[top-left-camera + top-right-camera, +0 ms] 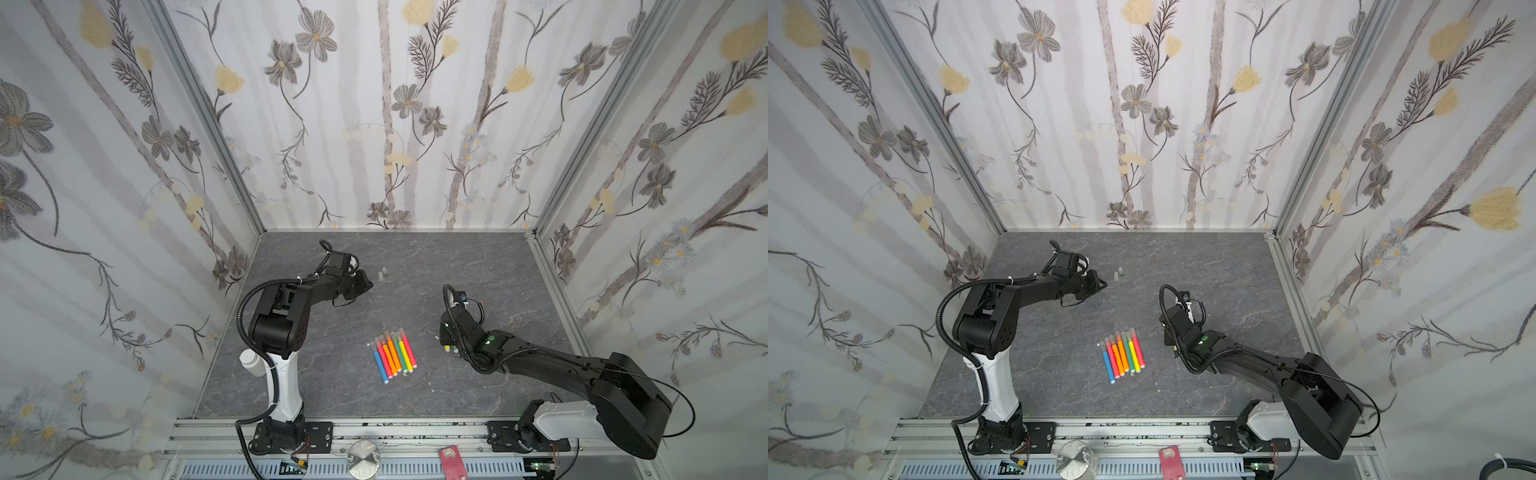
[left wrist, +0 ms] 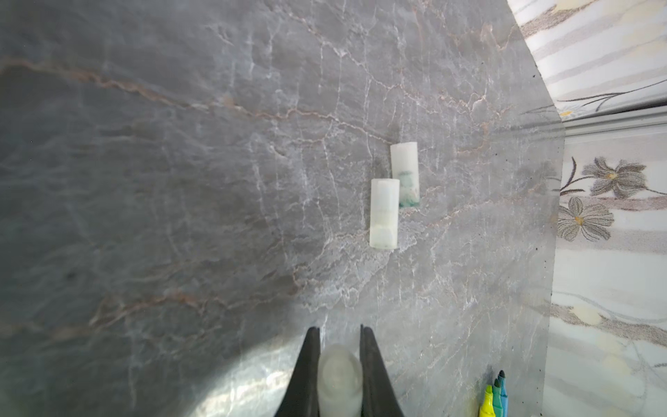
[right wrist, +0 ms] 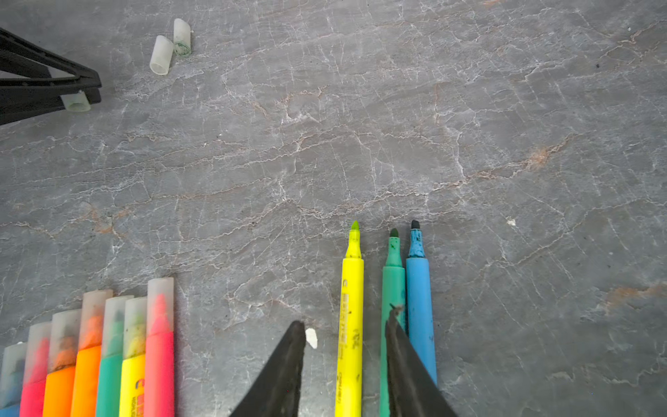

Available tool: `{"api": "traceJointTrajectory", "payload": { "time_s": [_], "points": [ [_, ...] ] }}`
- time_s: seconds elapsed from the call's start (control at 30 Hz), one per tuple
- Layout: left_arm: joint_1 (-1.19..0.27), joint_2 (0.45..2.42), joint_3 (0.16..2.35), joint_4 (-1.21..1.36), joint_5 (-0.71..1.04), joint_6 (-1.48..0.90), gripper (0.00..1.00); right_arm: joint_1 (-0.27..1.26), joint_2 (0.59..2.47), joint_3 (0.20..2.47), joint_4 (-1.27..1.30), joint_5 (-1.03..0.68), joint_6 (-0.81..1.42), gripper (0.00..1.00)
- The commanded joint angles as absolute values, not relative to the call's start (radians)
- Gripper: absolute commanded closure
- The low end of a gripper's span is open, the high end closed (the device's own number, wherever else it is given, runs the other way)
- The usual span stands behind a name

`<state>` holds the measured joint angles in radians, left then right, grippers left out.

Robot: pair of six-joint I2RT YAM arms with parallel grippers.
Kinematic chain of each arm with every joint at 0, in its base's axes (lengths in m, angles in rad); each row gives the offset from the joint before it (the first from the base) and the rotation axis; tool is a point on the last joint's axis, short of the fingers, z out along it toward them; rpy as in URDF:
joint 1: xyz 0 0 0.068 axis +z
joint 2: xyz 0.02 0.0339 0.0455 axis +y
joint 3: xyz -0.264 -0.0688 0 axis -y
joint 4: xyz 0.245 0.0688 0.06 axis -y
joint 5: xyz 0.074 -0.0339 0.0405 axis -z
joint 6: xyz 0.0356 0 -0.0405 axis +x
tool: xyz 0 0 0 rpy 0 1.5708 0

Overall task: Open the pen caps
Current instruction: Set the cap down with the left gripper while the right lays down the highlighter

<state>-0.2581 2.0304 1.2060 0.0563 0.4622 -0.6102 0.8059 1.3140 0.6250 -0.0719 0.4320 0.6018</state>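
Pen caps [image 3: 161, 55] are in three spots on the grey marbled tabletop [image 1: 478, 266]. One translucent cap [image 2: 339, 375] is pinched between the black jaws of the left gripper [image 2: 339, 328], which hangs low over the far left part of the tabletop. The right wrist view shows that cap [image 3: 75, 102] sticking out sideways from the jaws, which are pressed together on it.

Just beyond this gripper two loose caps [image 2: 384, 213] lie side by side, close enough that I cannot tell whether they touch. The farther one [image 2: 404, 175] is stained green inside. Both top views show the pair [image 1: 384, 273] [image 1: 1118, 274] as small pale stubs.

Seven capped pens [image 1: 392, 357] lie in a tight row mid-tabletop with their caps toward the back wall. Their barrels run blue, pink, orange, orange, green, yellow, pink.

To the right of that row lie three uncapped pens with their bare tips pointing the same way. The yellow pen [image 3: 352, 325] lies slightly apart, while the green pen [image 3: 392, 281] and the blue pen [image 3: 418, 307] touch. The right gripper [image 3: 344, 317] is low over them with its jaws spread. The yellow pen lies in the gap between them, and one jaw covers part of the green pen. I cannot tell whether that jaw touches it.
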Motion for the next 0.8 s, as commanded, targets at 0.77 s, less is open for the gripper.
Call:
{"api": "traceJointTrajectory", "payload": {
  "time_s": [0.77],
  "points": [
    [-0.259, 2.16, 1.335, 0.098, 0.453, -0.643, 0.71, 0.807, 1.306, 0.588, -0.058, 0.427, 0.621, 0.61]
  ]
}}
